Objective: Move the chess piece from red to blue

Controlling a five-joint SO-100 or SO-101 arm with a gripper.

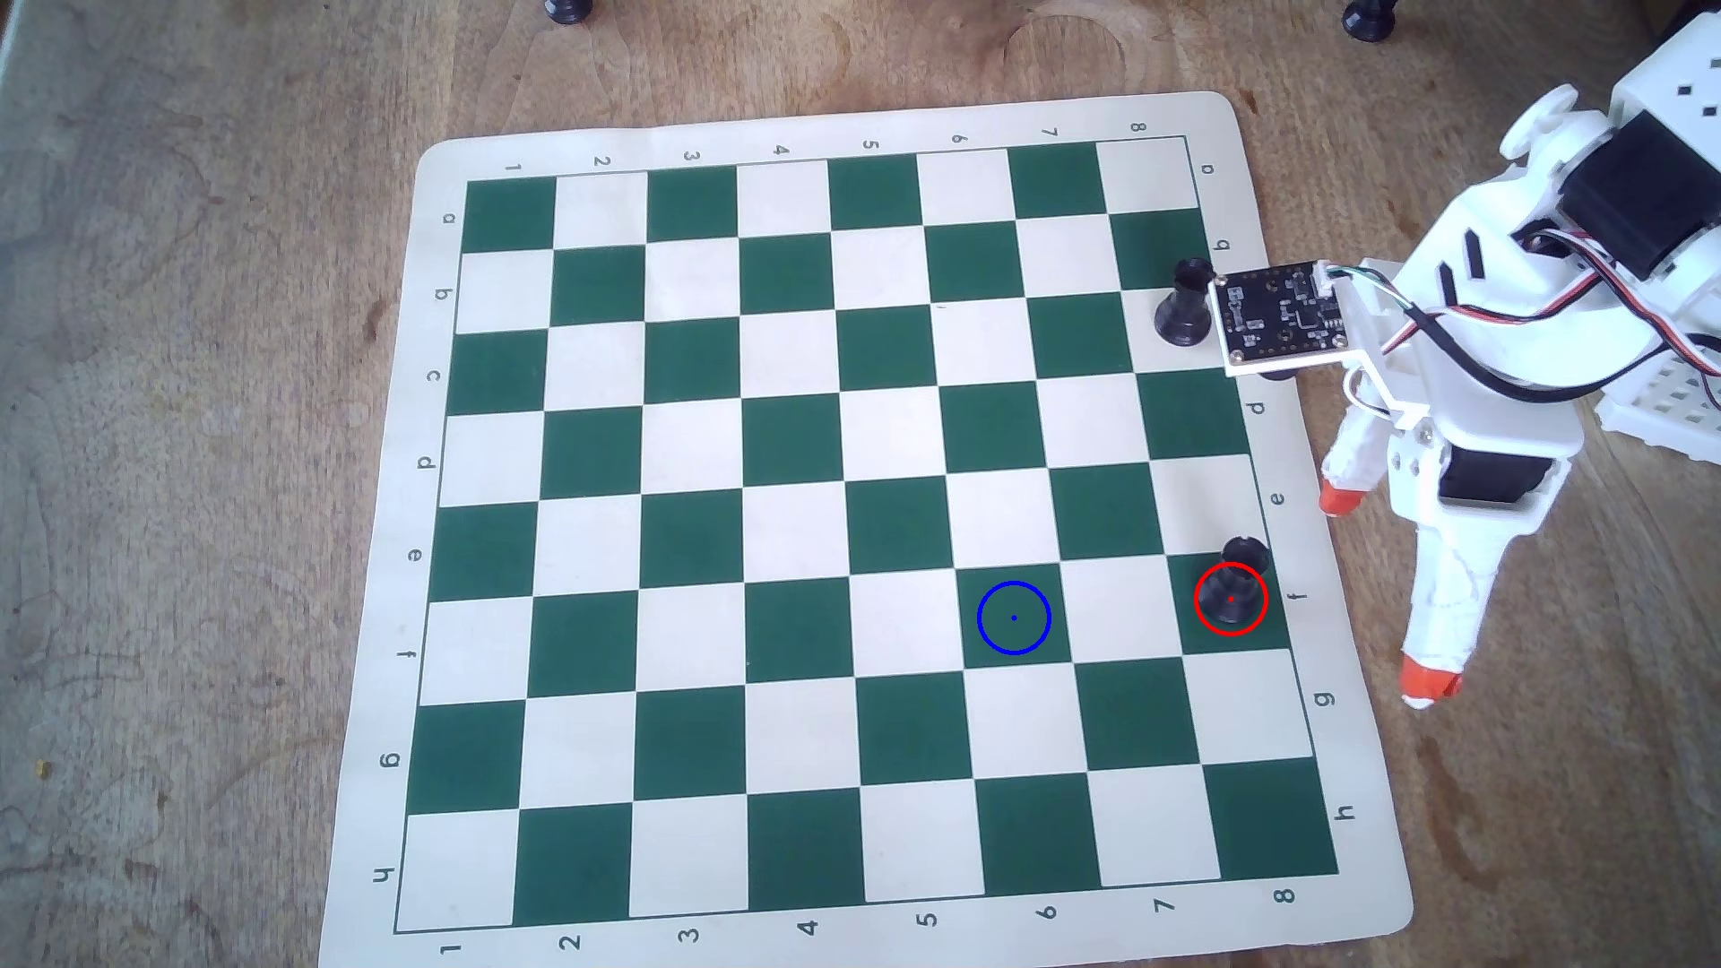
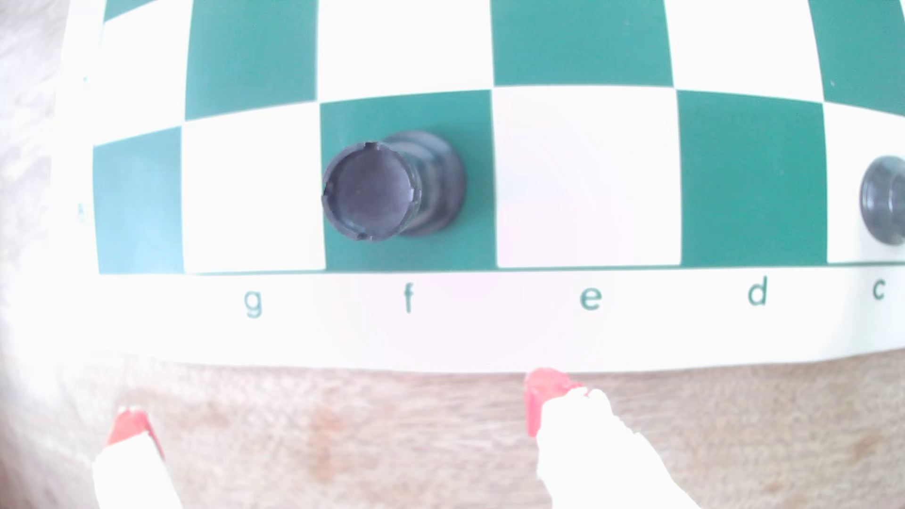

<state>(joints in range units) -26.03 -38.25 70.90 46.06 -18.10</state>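
tool is held wide apart and empty over the worktop, just off the board edge; the chess piece is seen upright on red, apart from blue

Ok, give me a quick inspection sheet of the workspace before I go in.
Surface: wooden table with a green-and-cream chess mat.
Job's things: black rook upright in the red circle on a green edge square; blue circle empty, two squares away.
Clutter: second rook by the wrist board.
Gripper: gripper open, off the mat, touching nothing.
Cables: wires along the arm, off the board.
Surroundings: two dark chess pieces, partly cut off, at top edge.
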